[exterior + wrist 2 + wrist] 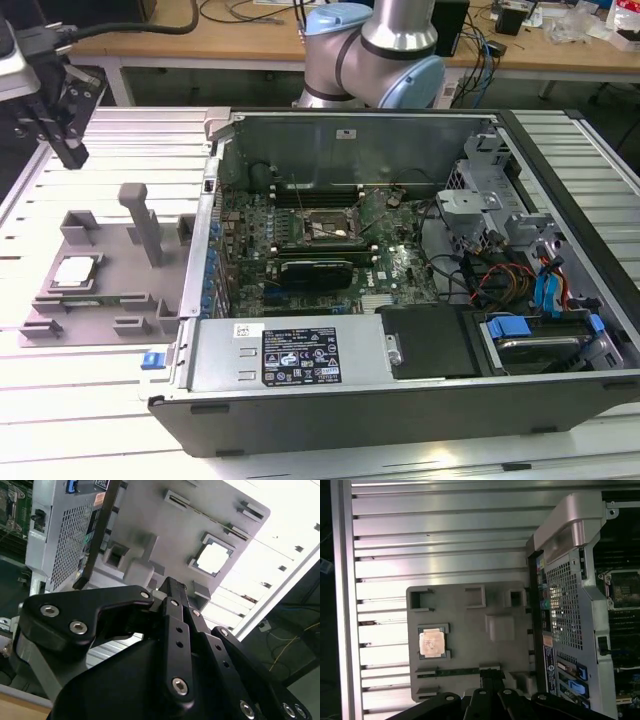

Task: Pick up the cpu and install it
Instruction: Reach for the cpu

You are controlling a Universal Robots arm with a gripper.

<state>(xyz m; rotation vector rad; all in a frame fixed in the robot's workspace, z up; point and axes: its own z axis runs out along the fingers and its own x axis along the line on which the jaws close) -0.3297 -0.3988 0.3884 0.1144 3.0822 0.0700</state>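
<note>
Black gripper (73, 155) hangs at the exterior view's far left, above the slatted metal table (60, 400) and just past the far edge of the tray (110, 290). In the first wrist view its jaws look drawn close together with nothing between them. It touches nothing. In both wrist views the gripper (490, 672) (172, 585) points towards the tray (470, 625) (165, 530) and stands well clear of it.

The cpu (77, 271) lies flat in a square pocket of the grey tray, on the side away from the case (400, 380). It shows as a pale square in both wrist views (431, 643) (212, 558) and is apart from the gripper. A thin dark stick (455, 671) sits in a slot of the tray near the cpu's pocket. A grey post (140, 215) stands upright near the tray's middle.

The case lies open on its side at the exterior view's right of the tray, its edge just beside the tray. The black-framed socket (325, 228) sits on the green board inside, well apart from the cpu. In the first wrist view the socket (622, 587) appears beyond the case's perforated wall. The arm (375, 50), silver with pale blue caps, rises behind the case, and a wooden bench (200, 40) runs behind it.
</note>
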